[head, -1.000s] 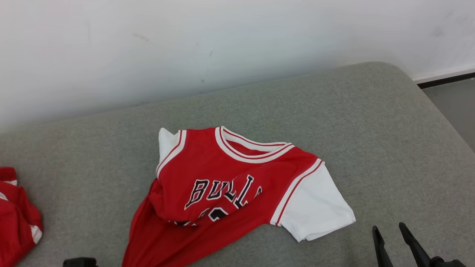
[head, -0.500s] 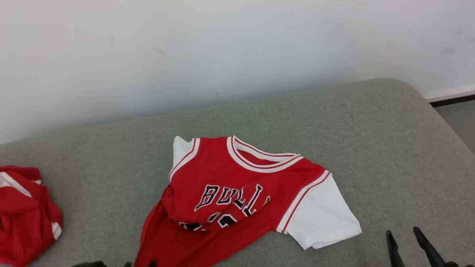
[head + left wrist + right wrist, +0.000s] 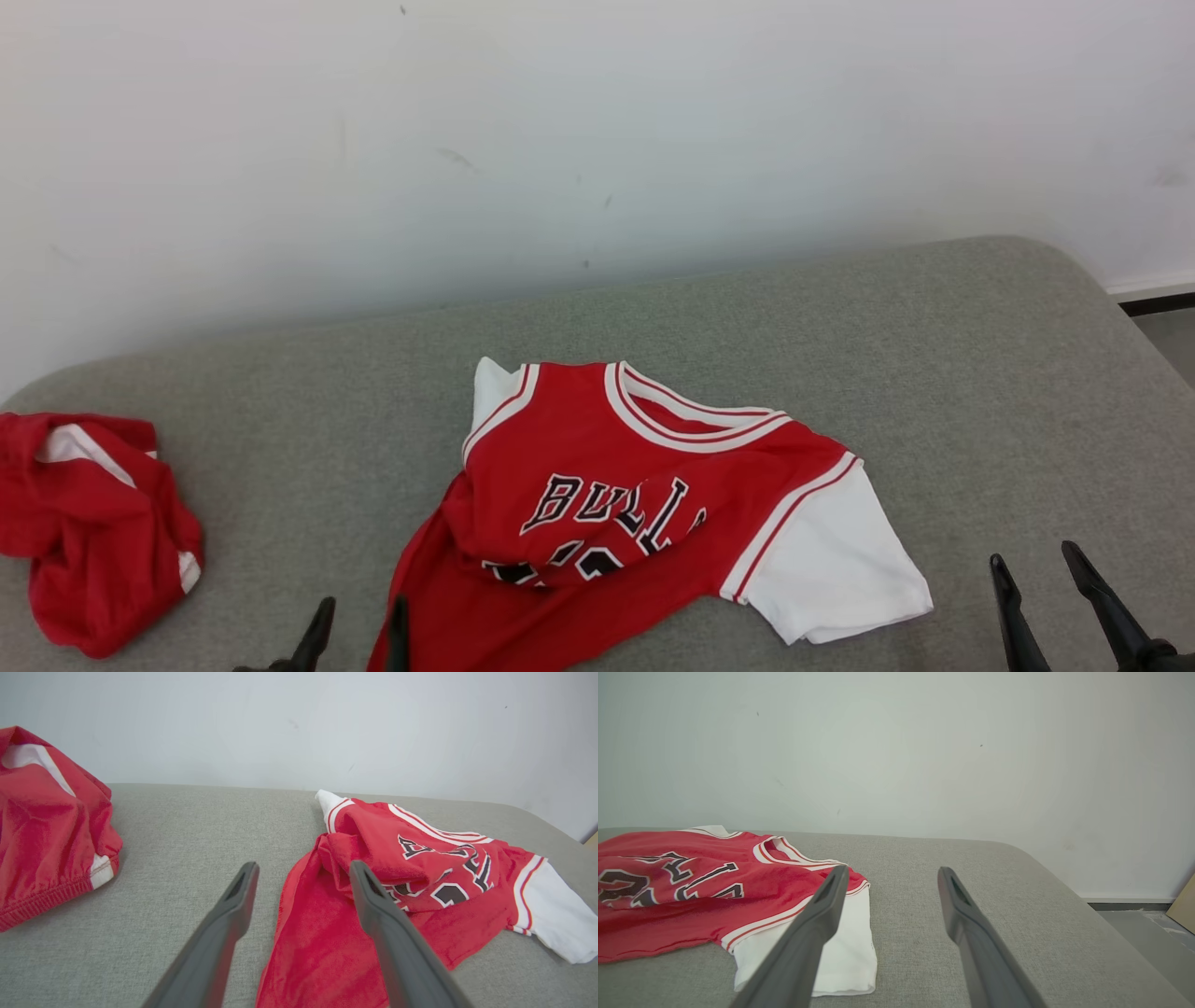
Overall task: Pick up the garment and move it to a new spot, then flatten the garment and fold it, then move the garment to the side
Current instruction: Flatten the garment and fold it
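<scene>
Left gripper (image 3: 361, 605) stands wide open and holds nothing. It sits at the lower left edge of the jersey (image 3: 597, 448). From the left wrist view, one finger is over bare grey cloth and the other is in front of the red fabric. I cannot tell if that finger touches the fabric.

Right gripper (image 3: 1033, 555) is also wide open and empty. It is to the right of the jersey, near the white sleeve (image 3: 831, 551) but apart from it, with its fingers above the bare bench (image 3: 934, 355).

The jersey is the garment of the task. It lies in the middle of the bench with its front side up and is not flat. The white and red collar (image 3: 691, 420) points toward the wall (image 3: 560, 140). The chest part is pushed into a fold, so the black letters (image 3: 607, 504) are bent and the number under them is half hidden. The lower red part goes out toward the left gripper and is cut by the bottom edge of the head view. The right sleeve is spread flat on the bench. Of the left sleeve only a small white corner shows beside the collar side.

A second red garment (image 3: 84, 532) with white trim lies crumpled, well apart to the left of the jersey. Beyond the bench's rounded corner, to the far right of the jersey, a strip of grey floor (image 3: 1134, 924) shows under the wall.
</scene>
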{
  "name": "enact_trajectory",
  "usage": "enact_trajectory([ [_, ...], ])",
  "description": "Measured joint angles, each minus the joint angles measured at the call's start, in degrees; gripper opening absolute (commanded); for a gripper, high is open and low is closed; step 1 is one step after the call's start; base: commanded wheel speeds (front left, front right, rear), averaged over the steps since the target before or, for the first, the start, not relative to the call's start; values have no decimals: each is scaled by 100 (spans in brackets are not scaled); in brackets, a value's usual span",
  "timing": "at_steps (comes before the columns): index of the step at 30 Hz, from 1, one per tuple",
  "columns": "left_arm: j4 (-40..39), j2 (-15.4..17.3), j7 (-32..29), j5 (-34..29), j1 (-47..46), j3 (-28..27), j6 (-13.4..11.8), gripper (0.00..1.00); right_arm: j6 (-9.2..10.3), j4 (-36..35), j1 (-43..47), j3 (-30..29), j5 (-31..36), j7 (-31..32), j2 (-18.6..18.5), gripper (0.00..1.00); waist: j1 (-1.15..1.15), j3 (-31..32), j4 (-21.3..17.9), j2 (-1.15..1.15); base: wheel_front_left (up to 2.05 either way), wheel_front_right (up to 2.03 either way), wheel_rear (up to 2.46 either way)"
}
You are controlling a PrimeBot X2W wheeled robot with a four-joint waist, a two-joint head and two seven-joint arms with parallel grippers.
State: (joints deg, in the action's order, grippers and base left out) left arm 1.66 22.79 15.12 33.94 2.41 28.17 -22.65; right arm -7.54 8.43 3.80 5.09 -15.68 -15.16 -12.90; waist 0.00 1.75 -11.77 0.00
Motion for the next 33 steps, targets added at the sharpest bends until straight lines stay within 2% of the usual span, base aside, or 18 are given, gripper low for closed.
enact_trajectory([
  [5,29,-521,0,-893,403,-539,257,100,0,25,-32,125,48,0,1,100,0,57,94,0,0,0,0],
  [9,112,-883,1,-1325,609,-929,515,100,0,88,-92,212,51,0,52,100,0,84,199,0,0,0,0],
  [15,219,-1213,0,-1922,781,-1294,915,100,0,197,-98,241,51,0,160,100,0,133,343,0,0,0,0],
  [25,305,-1622,0,-2294,988,-1708,1582,100,0,337,-14,170,49,0,285,100,0,205,461,0,0,0,0],
  [33,343,-1825,0,-2442,1073,-1961,1875,100,0,409,-6,174,41,0,325,100,0,237,509,0,0,0,0],
])
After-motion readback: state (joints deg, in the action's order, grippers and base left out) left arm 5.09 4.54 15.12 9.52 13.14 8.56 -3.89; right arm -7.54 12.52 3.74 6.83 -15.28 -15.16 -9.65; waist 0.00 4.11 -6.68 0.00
